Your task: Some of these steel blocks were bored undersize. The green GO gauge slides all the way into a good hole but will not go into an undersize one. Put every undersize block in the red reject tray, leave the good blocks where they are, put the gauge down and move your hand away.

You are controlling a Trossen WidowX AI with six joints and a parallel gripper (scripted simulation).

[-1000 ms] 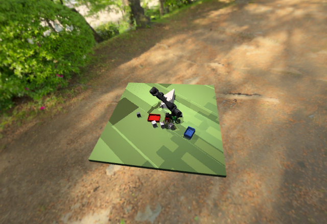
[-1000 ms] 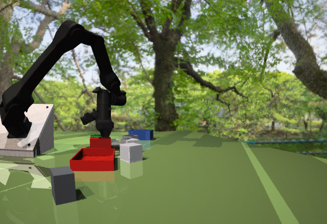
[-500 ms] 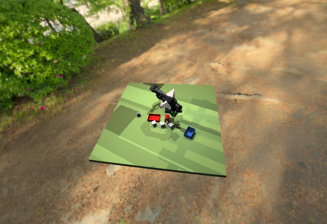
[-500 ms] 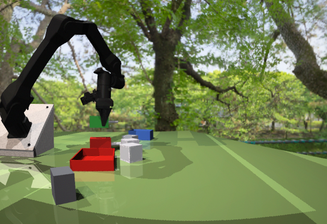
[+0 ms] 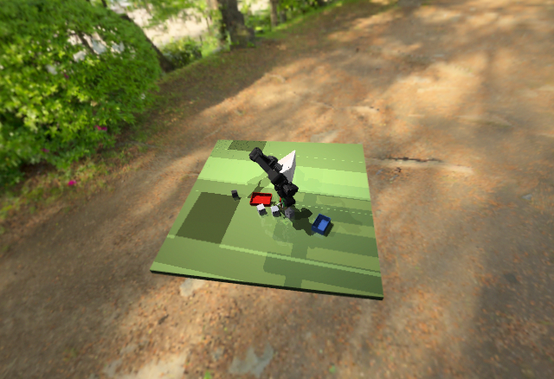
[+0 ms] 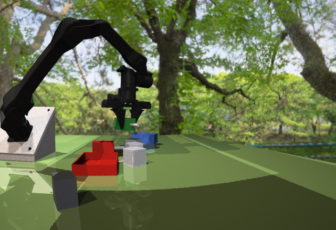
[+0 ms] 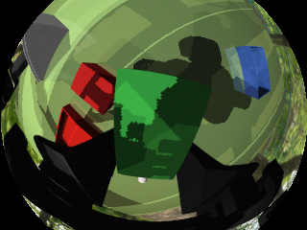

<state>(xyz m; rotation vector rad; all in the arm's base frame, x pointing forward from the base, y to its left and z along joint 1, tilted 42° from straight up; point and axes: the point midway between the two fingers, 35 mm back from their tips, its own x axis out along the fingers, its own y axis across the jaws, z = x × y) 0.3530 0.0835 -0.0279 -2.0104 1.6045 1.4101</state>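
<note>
My gripper point(image 6: 129, 124) point(image 7: 150, 132) is shut on the green GO gauge point(image 6: 117, 124) point(image 7: 153, 115), held in the air above the table. The gauge's pale pin point(image 6: 135, 125) point(image 7: 142, 180) points sideways. Three steel blocks stand in a row in the top view: a pale one point(image 5: 260, 208) point(image 6: 134, 157) nearest the red tray, a middle one point(image 5: 274, 210) and a greyer one point(image 5: 289, 214) by the gripper. In the exterior view the farther blocks overlap behind the pale one. Their bores cannot be made out. The red reject tray point(image 5: 260, 202) point(image 6: 94, 170) point(image 7: 63, 126) shows no block inside.
A red block-shaped piece point(image 6: 103, 146) point(image 7: 90, 85) with a grey pin point(image 6: 118, 147) stands beside the red tray. A dark grey block point(image 5: 235, 194) point(image 6: 65, 190) stands on the tray's other side. A blue tray point(image 5: 315, 230) point(image 6: 151, 138) point(image 7: 254, 57) lies beyond the row of blocks.
</note>
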